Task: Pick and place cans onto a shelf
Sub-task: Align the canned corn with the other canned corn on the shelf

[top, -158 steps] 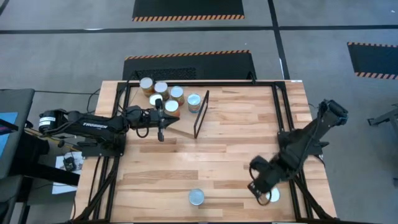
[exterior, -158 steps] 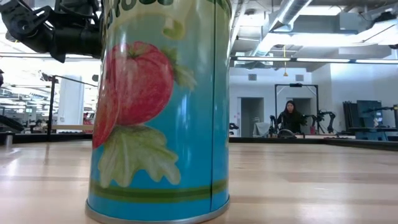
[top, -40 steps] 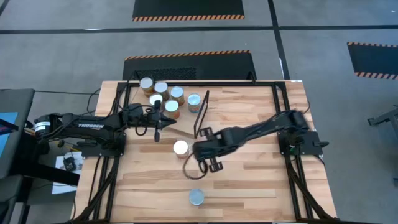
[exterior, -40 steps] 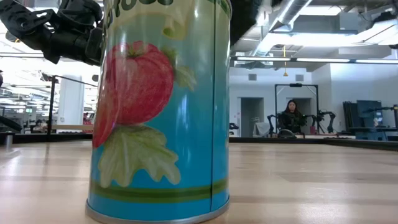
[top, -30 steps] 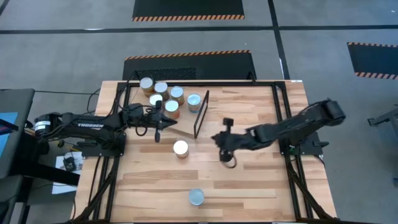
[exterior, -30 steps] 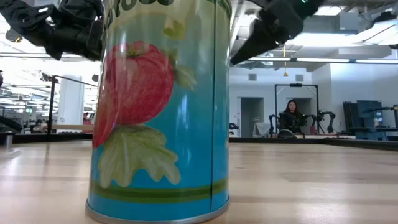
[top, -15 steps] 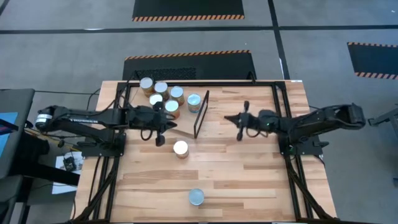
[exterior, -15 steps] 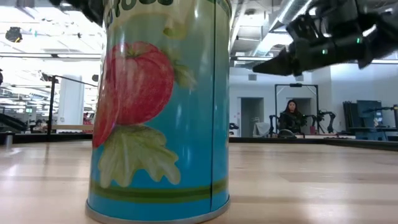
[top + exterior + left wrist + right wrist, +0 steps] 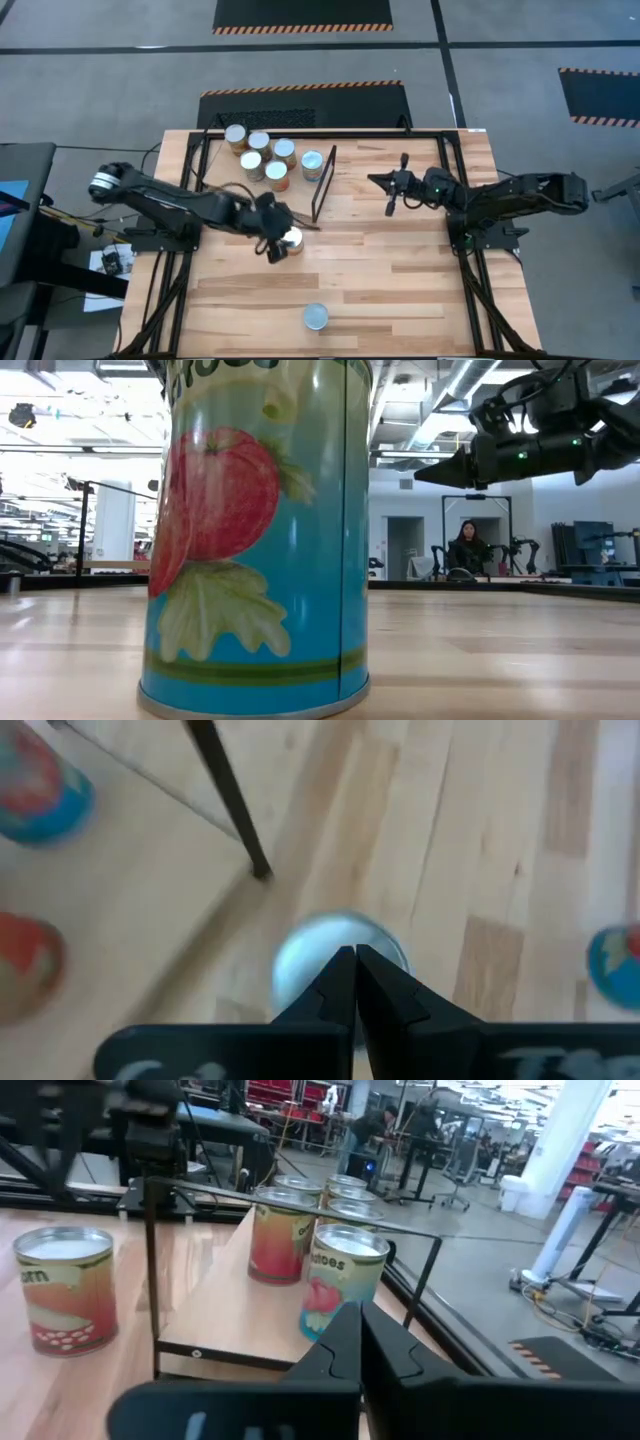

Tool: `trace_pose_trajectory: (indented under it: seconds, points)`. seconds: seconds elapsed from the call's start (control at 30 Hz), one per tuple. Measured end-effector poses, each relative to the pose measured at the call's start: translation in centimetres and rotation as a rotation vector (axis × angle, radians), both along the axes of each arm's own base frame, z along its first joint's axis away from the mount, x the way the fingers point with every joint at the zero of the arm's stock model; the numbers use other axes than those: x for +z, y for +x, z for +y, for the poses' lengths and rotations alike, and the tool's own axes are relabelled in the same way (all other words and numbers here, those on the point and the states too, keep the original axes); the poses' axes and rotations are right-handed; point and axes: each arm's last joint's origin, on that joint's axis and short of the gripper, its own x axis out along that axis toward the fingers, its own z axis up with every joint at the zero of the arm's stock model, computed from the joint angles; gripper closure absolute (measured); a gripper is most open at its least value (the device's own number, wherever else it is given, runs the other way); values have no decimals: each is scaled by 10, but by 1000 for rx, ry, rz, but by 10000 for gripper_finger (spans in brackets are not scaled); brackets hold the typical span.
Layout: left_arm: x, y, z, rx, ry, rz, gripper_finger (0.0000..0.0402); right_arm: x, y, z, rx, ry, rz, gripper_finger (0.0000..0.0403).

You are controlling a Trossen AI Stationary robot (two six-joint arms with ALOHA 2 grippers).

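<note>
The left gripper [image 9: 274, 243], fingers pressed shut, hovers over the loose can [image 9: 291, 238] just near of the shelf [image 9: 296, 205]; it looks like the approach to a pick; next it must open and straddle; the can stands upright, axis vertical; right gripper [image 9: 392, 196] waits shut, far right.

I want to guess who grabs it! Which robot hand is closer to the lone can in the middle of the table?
The left gripper is right at the middle can; the right gripper hangs far off beyond the shelf.
</note>
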Motion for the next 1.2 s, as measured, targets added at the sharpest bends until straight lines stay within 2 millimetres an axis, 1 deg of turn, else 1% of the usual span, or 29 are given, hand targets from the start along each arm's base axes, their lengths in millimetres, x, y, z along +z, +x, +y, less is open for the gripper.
trace_pose_trajectory:
  seconds: [0.13,0.27,0.4,0.73,0.77,0.83,0.9,1.0,1.07,1.13,1.2]
  points:
    - [-21,10,-9,17,-24,129,401,0,-1,-2,-11,-1,-2,387]
    - [-36,12,-12,28,-31,222,401,0,-1,-3,-18,-1,-1,389]
    - [-35,6,-10,52,7,271,401,0,-1,-3,-17,-1,-1,390]
    - [-22,-23,6,115,156,398,401,0,-1,-3,-17,-1,-2,389]
    - [-20,-25,8,123,157,402,401,0,-1,-3,-17,-1,-2,389]
    - [-14,-25,11,149,122,355,401,0,-1,-3,-18,-1,-3,388]
    - [-9,-21,10,163,39,273,401,0,-1,-3,-18,-2,-5,386]
    - [-3,-11,5,131,-61,163,398,1,-1,-3,-18,-2,-6,386]
    - [-2,-9,1,111,-79,132,388,1,-1,-3,-18,-2,-5,387]
    - [-6,-4,-2,107,-74,123,373,0,-1,-3,-18,-2,-5,389]
    - [-10,-5,-3,107,-60,150,354,0,-1,-3,-18,-2,-3,389]
